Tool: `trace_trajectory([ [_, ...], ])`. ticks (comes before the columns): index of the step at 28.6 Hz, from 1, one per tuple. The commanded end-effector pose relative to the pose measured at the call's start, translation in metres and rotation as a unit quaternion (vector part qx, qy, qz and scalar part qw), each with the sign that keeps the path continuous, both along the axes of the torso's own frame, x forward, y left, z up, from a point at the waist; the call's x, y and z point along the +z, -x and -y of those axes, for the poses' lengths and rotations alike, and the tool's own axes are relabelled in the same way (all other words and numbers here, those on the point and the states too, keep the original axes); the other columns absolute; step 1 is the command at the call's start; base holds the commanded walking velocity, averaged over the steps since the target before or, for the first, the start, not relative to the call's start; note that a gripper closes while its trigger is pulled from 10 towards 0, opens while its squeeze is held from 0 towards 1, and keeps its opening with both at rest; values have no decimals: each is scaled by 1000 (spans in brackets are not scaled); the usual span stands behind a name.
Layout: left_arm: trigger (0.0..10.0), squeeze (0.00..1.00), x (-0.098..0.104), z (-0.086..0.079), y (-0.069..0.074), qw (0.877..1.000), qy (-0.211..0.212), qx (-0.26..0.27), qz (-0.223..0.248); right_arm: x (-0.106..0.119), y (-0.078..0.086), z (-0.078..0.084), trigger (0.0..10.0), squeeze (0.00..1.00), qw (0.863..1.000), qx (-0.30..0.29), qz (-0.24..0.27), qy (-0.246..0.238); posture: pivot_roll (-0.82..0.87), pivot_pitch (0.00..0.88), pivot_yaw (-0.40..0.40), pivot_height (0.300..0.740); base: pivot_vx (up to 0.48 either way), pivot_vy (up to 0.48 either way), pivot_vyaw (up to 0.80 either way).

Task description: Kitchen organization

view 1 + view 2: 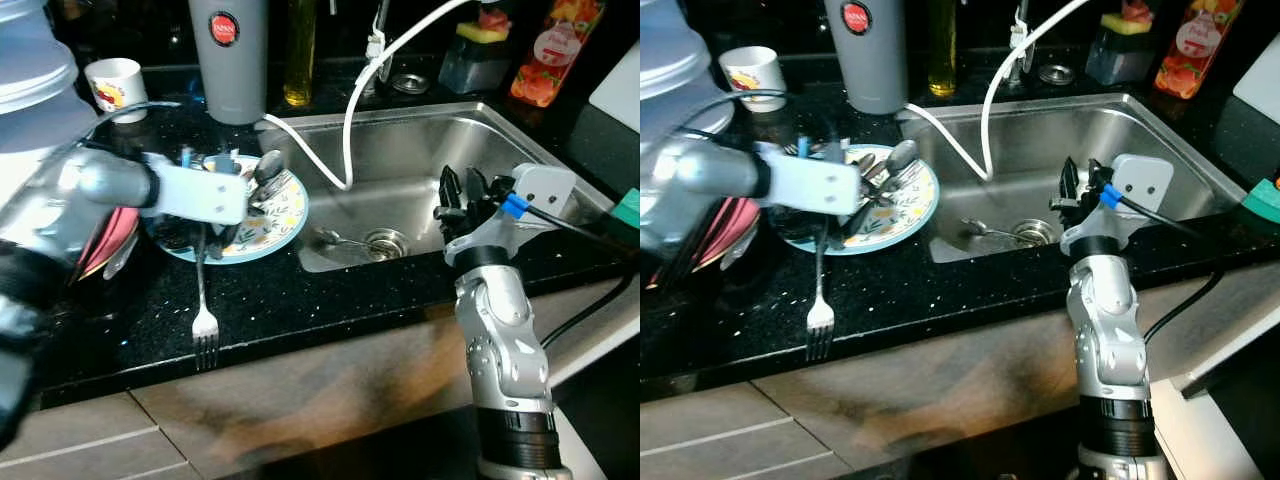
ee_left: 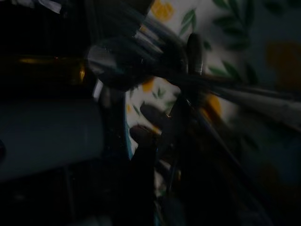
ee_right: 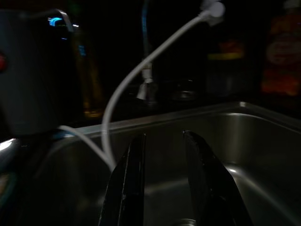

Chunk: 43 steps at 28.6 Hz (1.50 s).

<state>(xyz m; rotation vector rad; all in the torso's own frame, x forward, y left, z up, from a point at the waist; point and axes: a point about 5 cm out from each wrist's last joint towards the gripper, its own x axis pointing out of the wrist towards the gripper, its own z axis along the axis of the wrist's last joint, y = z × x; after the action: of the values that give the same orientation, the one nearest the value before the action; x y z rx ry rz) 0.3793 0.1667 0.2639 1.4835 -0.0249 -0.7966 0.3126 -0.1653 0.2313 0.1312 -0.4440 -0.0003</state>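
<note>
A floral plate (image 1: 285, 212) with a blue rim lies on the black counter left of the sink, holding several pieces of cutlery (image 1: 262, 175). My left gripper (image 1: 250, 195) hovers low over the plate among that cutlery; the left wrist view is dark and blurred, showing the plate (image 2: 244, 47) and metal handles (image 2: 131, 61). A fork (image 1: 203, 315) lies on the counter, tines toward the front edge, handle running up to the plate. My right gripper (image 1: 462, 190) is open and holds nothing at the sink's front rim. A spoon (image 1: 338, 239) rests near the drain.
The steel sink (image 1: 480, 130) has a white hose (image 1: 350, 110) hanging into it. A grey tumbler (image 1: 228, 60), paper cup (image 1: 115, 85), oil bottle (image 1: 298, 50), sponge holder (image 1: 480, 50) and orange bottle (image 1: 550, 50) line the back. A pink bowl (image 1: 110, 245) sits under my left arm.
</note>
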Motion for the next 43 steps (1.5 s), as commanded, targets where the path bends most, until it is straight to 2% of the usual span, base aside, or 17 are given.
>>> trace_trajectory([
  [1, 2824, 0, -43, 1, -1, 998, -32, 14, -55, -2, 0, 3, 10000, 0, 1000, -9, -3, -4, 35, 85, 1, 740, 0, 0, 0],
  [2, 2824, 0, -43, 1, -1, 998, -32, 14, -55, -2, 0, 3, 10000, 0, 1000, -9, -3, -4, 35, 85, 1, 740, 0, 0, 0],
  [3, 0, 0, -48, 1, -1, 998, -34, 16, -57, -2, 1, 4, 10000, 0, 1000, -10, -3, -4, 35, 85, 1, 740, 0, 0, 0],
  [7, 0, 0, -49, -1, -1, 998, -22, 20, -47, -3, 2, 7, 10000, 0, 1000, -14, -6, -3, 35, 91, 1, 740, 0, 0, 0],
  [14, 0, 0, 5, -11, 0, 995, 79, 32, 57, -4, 2, 6, 10000, 0, 1000, -11, -8, -3, 43, 97, -4, 740, 0, 0, 0],
  [15, 10000, 0, 18, -13, 2, 990, 100, 37, 87, -4, 2, 5, 10000, 0, 1000, -10, -9, -3, 44, 99, -8, 740, 0, 0, 0],
  [26, 10000, 0, 61, -30, 7, 959, 185, 78, 202, -4, 0, 5, 10000, 0, 1000, -5, -11, 0, 45, 101, -20, 740, 0, 0, 0],
  [29, 10000, 0, 80, -30, 3, 920, 282, 99, 253, -4, 0, 5, 10000, 0, 1000, -4, -10, 0, 41, 98, -19, 740, 0, 0, 0],
  [30, 10000, 0, 80, -30, 3, 920, 282, 99, 253, -4, 0, 5, 10000, 0, 1000, -4, -10, 0, 41, 98, -19, 740, 0, 0, 0],
  [31, 10000, 0, 86, -26, 0, 897, 342, 107, 258, -4, 0, 5, 10000, 0, 1000, -4, -10, 1, 32, 91, -15, 740, 0, 0, 0],
  [32, 10000, 0, 86, -26, 0, 897, 342, 107, 258, -4, 0, 5, 10000, 0, 1000, -4, -10, 1, 32, 91, -15, 740, 0, 0, 0],
  [34, 10000, 0, 88, -4, -6, 856, 460, 97, 215, -3, 1, 6, 10000, 0, 1000, -6, -9, 2, 18, 83, -12, 740, 0, 0, 0],
  [35, 10000, 0, 87, 18, -6, 847, 495, 62, 185, -3, 1, 7, 10000, 0, 1000, -7, -9, 2, 19, 83, -14, 740, 0, 0, 0],
  [38, 10000, 0, 87, 38, -5, 836, 525, 30, 158, -3, 1, 7, 10000, 0, 1000, -8, -8, 3, 16, 80, -16, 740, 0, 0, 0],
  [40, 10000, 0, 91, 60, -4, 814, 567, -9, 126, -2, 0, 7, 10000, 0, 1000, -8, -7, 4, 9, 77, -11, 740, 0, 0, 0],
  [42, 10000, 0, 93, 92, -7, 747, 663, -36, 25, -1, 1, 8, 10000, 0, 1000, -12, -2, 4, -10, 67, 4, 740, 0, 0, 0],
  [43, 10000, 0, 93, 92, -7, 747, 663, -36, 25, -1, 1, 8, 10000, 0, 1000, -12, -2, 4, -10, 67, 4, 740, 0, 0, 0],
])
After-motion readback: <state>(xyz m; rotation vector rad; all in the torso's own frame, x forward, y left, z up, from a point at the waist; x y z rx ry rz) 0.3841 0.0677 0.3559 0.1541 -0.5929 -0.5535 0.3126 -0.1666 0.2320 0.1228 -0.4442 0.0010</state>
